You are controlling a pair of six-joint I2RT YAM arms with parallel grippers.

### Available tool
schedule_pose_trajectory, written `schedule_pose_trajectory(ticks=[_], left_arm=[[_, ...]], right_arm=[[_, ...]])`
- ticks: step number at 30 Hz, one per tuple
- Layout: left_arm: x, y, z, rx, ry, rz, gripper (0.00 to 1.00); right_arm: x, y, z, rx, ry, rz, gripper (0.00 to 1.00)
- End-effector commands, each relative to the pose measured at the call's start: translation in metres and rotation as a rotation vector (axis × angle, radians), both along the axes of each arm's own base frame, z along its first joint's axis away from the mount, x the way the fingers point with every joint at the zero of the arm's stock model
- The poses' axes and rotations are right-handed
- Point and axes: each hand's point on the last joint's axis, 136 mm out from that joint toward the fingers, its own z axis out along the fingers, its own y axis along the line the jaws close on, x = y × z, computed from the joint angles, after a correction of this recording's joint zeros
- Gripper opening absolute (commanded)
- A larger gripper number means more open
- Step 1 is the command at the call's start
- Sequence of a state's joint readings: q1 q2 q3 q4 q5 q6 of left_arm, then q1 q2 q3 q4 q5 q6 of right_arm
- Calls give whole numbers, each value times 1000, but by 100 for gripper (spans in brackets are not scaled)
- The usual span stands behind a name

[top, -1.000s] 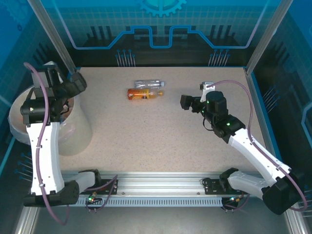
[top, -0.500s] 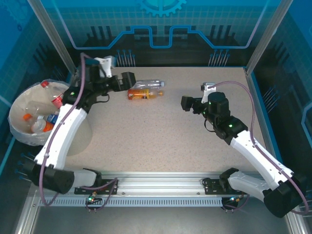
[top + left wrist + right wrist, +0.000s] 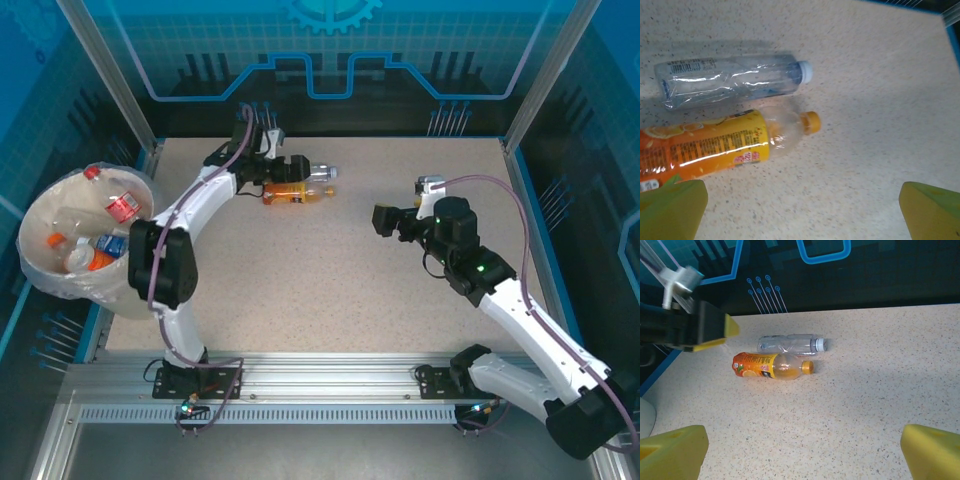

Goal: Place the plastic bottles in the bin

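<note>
well, we see our left claw [image 3: 290, 168] spread wide and empty right above the orange bottle [image 3: 715, 147] and the clear bottle [image 3: 730, 80], lying side by side far across the tabletop [image 3: 330, 290], our right claw [image 3: 382, 218] released too, more bottles inside the bin [image 3: 45, 285] at left.

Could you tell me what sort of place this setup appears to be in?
Probably a lab-style robot work cell, not a home or shop: the left arm and right arm bolted to an aluminium rail, a speckled table fenced by metal posts, and blue circuit-pattern backdrop panels.
</note>
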State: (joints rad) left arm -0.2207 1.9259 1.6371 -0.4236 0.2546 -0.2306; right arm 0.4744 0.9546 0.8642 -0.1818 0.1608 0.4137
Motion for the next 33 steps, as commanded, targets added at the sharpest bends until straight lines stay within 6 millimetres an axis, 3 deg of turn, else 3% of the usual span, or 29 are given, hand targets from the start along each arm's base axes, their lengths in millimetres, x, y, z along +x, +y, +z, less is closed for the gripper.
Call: schedule_pose_trajectory(ticks=[1,8,17,24,33], left_arm=[[21,-11,6,47,-94,-99,99],[37,-27,-37,196,-106,-286,99],[24,-37,-81,288,8,-415,99],[12,-21,-110,389,106,-423,99],[-8,-5,-122,593,149,-449,99]], right_arm=[[-4,-8,0,6,11,-27,100],[-7,-15,2,-7,11,-47,100],[-12,-22,2,-22,6,-67,100],[-14,-26,3,-22,-4,-80,100],[-16,-32,4,-19,-14,-107,100]])
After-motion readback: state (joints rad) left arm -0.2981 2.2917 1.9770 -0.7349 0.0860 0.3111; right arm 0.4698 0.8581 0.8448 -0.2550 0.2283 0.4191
